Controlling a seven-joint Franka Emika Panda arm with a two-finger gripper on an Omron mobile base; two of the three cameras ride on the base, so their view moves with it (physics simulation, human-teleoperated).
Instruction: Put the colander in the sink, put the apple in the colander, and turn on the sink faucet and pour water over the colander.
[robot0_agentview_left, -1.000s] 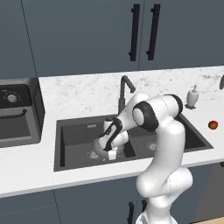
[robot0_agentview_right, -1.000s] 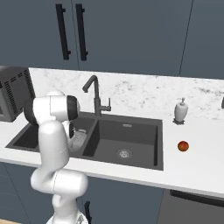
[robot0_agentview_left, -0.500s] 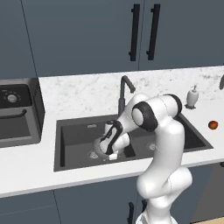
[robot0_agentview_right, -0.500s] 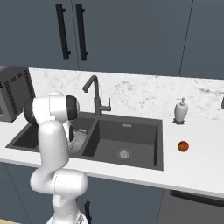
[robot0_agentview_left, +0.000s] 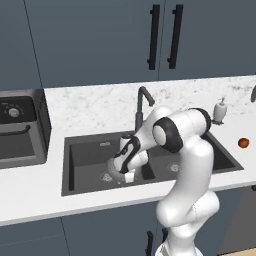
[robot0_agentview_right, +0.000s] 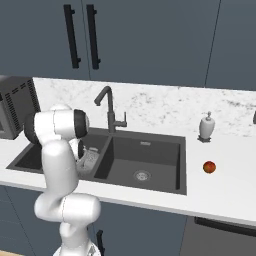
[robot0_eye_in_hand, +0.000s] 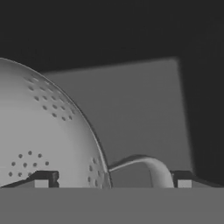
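Hanging low in the left basin of the sink (robot0_agentview_left: 75, 165), the gripper (robot0_eye_in_hand: 113, 178) has its jaws spread wide, one tip on either side of the rim and side handle of the colander (robot0_eye_in_hand: 48, 131), gripping nothing; the colander sits on the basin floor under the hand. Judged from this, step one is done or nearly so. The apple (robot0_agentview_right: 209, 167) lies untouched on the counter to the right of the sink, about midway between the counter's back and front edges and in front of the soap dispenser (robot0_agentview_right: 206, 126), and the sink faucet (robot0_agentview_right: 108, 107) at the back edge between the basins runs no visible water, so both later steps remain.
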